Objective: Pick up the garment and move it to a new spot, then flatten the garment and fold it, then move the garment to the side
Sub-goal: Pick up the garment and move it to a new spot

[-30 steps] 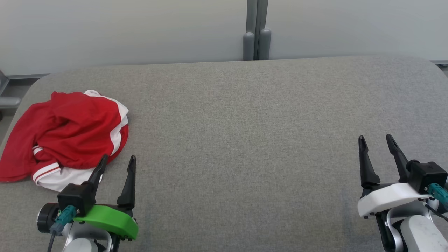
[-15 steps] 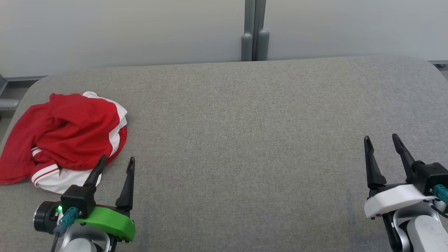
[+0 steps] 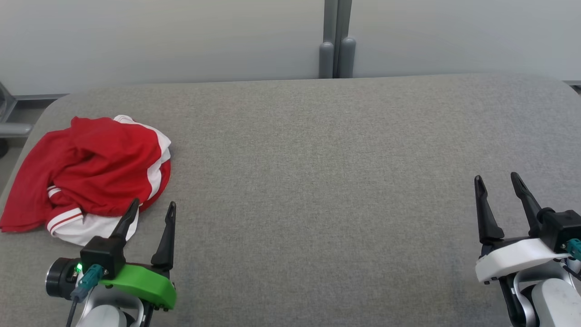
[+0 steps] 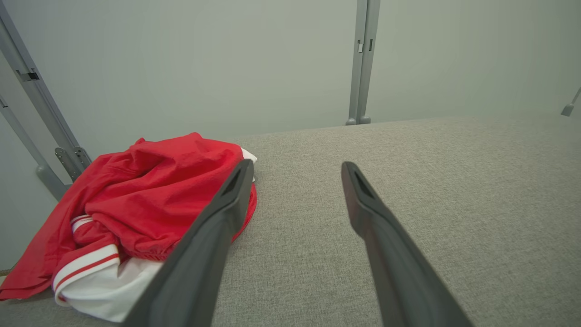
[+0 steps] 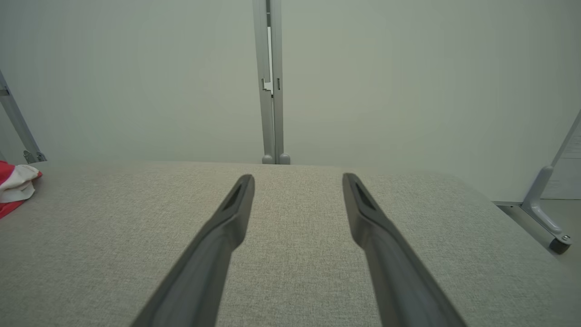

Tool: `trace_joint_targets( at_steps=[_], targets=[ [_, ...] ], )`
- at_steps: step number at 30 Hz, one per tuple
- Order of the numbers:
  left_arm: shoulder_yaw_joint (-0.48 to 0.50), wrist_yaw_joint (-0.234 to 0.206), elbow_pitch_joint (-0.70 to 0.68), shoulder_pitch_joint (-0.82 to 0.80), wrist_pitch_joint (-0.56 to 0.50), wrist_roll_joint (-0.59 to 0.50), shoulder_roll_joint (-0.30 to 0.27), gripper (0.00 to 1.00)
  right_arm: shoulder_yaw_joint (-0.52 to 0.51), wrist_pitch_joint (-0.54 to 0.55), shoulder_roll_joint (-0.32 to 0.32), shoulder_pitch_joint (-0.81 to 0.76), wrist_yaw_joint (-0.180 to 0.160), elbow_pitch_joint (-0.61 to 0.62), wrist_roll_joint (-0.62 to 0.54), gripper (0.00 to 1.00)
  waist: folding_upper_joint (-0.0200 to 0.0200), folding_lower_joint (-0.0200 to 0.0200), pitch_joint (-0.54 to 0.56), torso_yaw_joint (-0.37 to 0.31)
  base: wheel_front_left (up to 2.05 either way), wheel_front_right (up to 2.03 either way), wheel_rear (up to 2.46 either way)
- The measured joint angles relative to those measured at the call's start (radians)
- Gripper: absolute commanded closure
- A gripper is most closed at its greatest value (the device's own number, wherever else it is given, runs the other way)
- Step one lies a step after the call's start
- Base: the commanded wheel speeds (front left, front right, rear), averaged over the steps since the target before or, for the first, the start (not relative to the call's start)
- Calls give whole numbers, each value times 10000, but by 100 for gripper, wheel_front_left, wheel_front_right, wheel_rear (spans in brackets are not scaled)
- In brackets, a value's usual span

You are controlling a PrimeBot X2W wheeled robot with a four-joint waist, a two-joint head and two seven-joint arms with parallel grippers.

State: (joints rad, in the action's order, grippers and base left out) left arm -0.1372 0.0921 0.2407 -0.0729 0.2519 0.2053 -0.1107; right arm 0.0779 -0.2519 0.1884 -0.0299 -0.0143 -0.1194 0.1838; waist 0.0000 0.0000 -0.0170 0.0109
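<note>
The garment (image 3: 91, 172) is a red top with white panels and striped cuffs, crumpled in a heap at the far left of the grey padded table (image 3: 317, 181). In the left wrist view the garment (image 4: 150, 209) lies just left of my fingers. My left gripper (image 3: 153, 204) is open just right of the heap's near edge, its left fingertip in front of the cloth, nothing between its fingers. My right gripper (image 3: 496, 176) is open at the lower right, far from the garment. A corner of the garment (image 5: 13, 186) shows at the left edge of the right wrist view.
A pale wall with a grey vertical post (image 3: 337, 41) stands behind the table. Metal frame bars (image 4: 41, 131) rise beyond the table's left end. A caster leg (image 5: 547, 218) stands off the table's right end.
The head view shifted slightly, so the whole scene slid a little. Both grippers stay open in about the same places, and the garment has not moved.
</note>
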Motion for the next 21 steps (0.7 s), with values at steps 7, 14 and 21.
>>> trace_joint_targets(
  at_steps=[7,14,21],
  targets=[
    [44,15,86,-149,0,-35,59,0,115,0,-63,2,261,111,-92,0,0,0,16,525,0,0,0],
    [535,-13,213,-113,0,-33,65,0,552,0,-305,24,606,52,-186,0,0,0,41,1351,0,0,0],
    [706,-40,351,-68,0,-33,88,0,604,0,-391,74,669,-27,-257,0,0,0,76,2279,0,0,0]
  ],
)
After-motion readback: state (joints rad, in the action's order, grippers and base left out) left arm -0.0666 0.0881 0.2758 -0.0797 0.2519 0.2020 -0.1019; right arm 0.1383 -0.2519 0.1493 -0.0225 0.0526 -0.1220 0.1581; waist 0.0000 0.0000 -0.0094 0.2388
